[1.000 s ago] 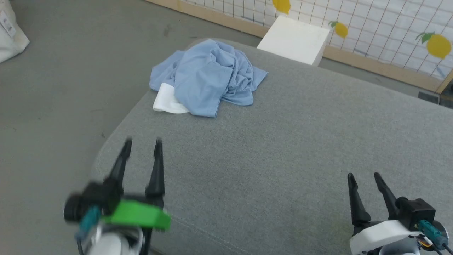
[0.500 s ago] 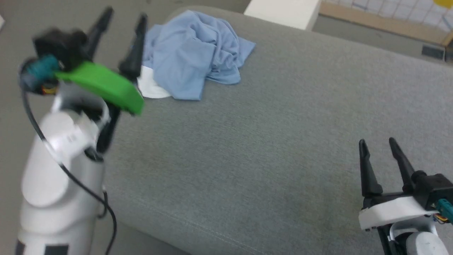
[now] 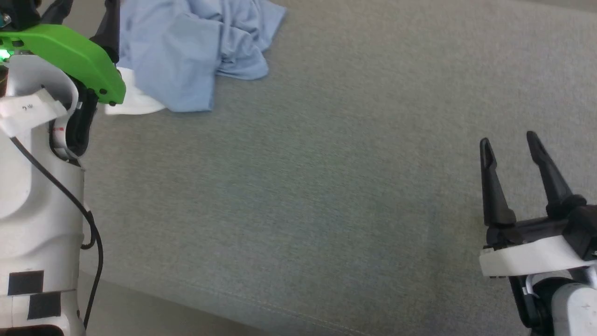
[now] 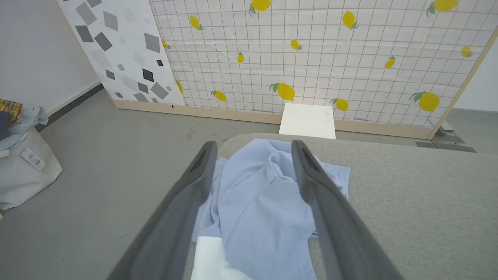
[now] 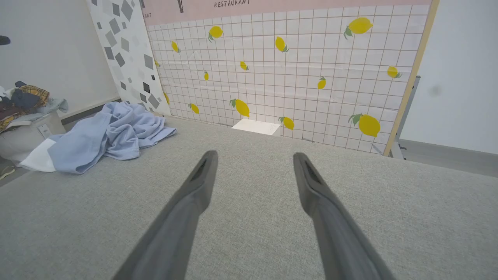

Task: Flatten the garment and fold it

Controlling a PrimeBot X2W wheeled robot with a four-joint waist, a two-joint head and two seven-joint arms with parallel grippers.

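Observation:
The light blue garment (image 3: 191, 51) lies crumpled in a heap at the far left corner of the grey padded table (image 3: 326, 177), partly over a white cloth (image 3: 133, 100). My left gripper (image 4: 251, 146) hangs above and just short of the garment (image 4: 256, 202), open, with nothing between its fingers. In the head view its green-capped wrist (image 3: 65, 56) is at the upper left and its fingertips are cut off by the frame's top edge. My right gripper (image 3: 508, 140) is open and empty at the lower right, far from the garment (image 5: 105, 136).
A white box (image 4: 307, 120) stands on the floor beyond the table, before a lemon-patterned grid screen (image 4: 311, 58). A pale bag of clothes (image 4: 19, 167) sits on the floor to the left. The table's left edge is close to the garment.
The head camera has tilted down and shifted, so the scene slid up. My left arm rose and reached forward to the garment's near side. The right gripper came up a little.

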